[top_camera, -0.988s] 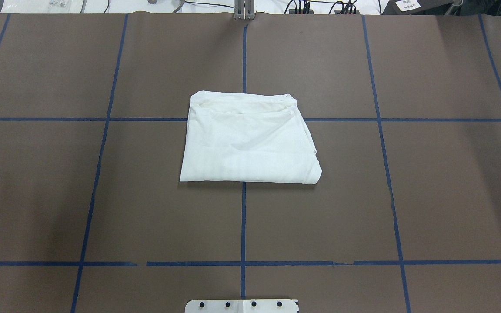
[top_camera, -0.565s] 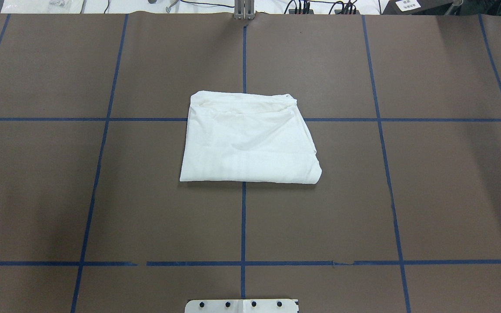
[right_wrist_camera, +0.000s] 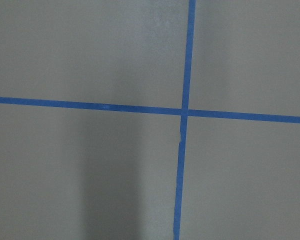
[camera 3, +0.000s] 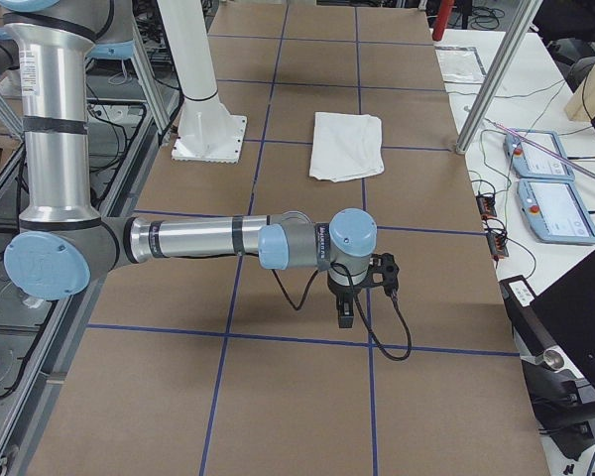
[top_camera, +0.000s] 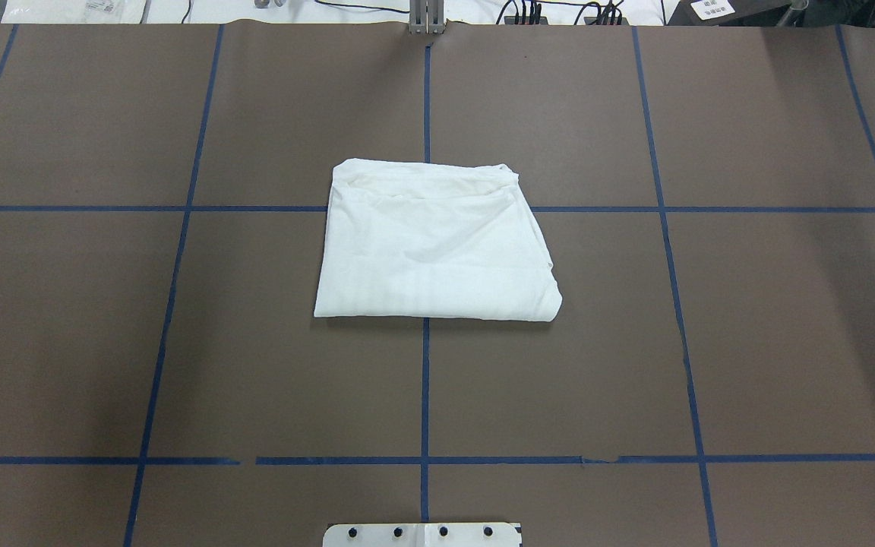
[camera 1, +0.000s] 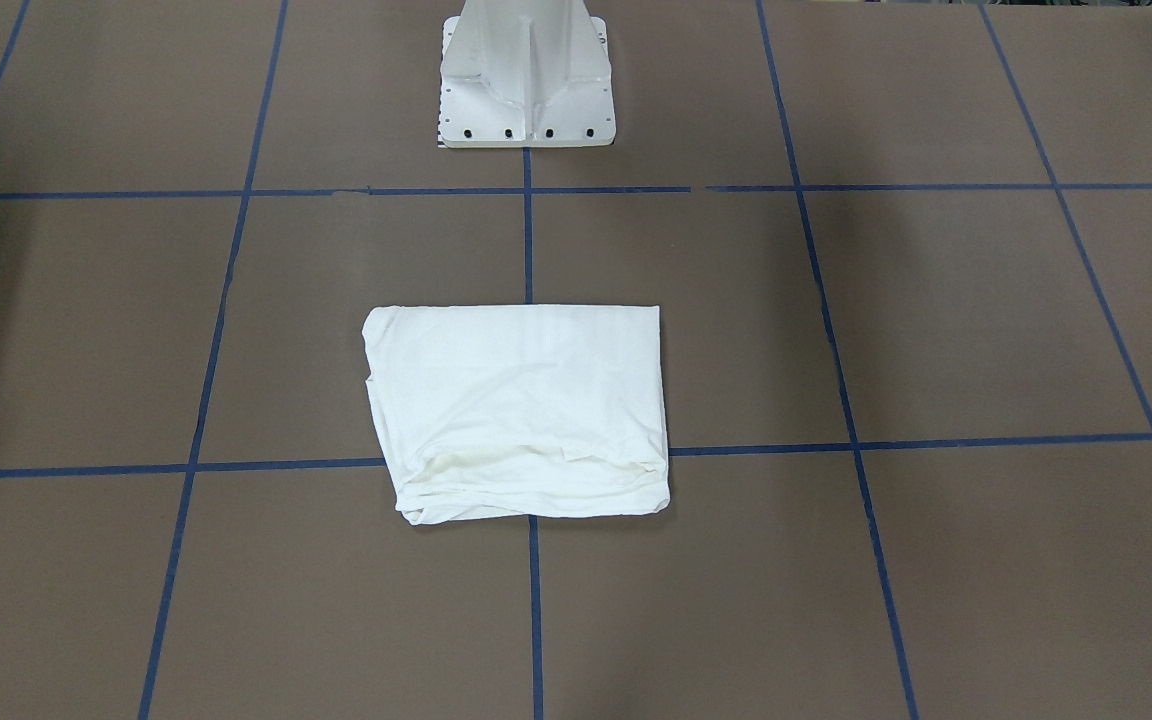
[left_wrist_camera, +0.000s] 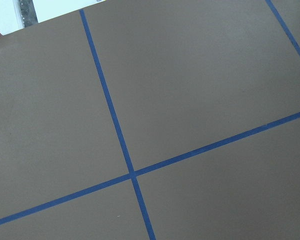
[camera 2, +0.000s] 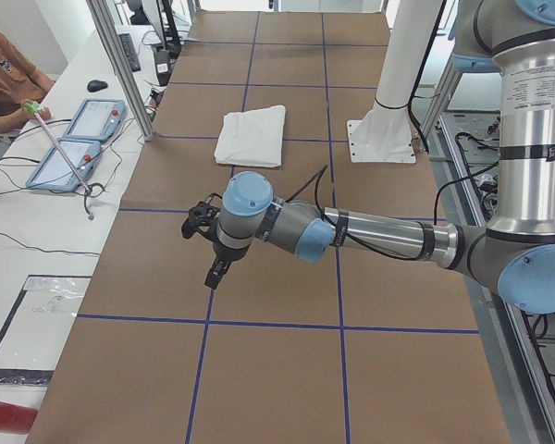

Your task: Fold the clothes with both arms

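The clothes (top_camera: 434, 243) are one white shirt folded into a flat rectangle at the middle of the brown table, also seen in the front view (camera 1: 521, 410). Nothing touches it. Both arms are stretched high over the table, far out to either side of it. The left arm (camera 2: 379, 236) ends in a black left gripper (camera 2: 213, 276) pointing down at bare table, well short of the shirt (camera 2: 252, 135). The right arm (camera 3: 188, 238) carries the right gripper (camera 3: 344, 312) the same way, away from the shirt (camera 3: 346, 145). I cannot tell whether either gripper is open or shut. The right wrist view shows only table and blue tape.
The white pedestal base (camera 1: 526, 70) stands behind the shirt on the robot's side. Blue tape lines (top_camera: 425, 380) grid the table. A seated person (camera 2: 5, 79) and control tablets (camera 2: 79, 139) are beyond the far edge. Metal posts (camera 3: 496, 74) rise there.
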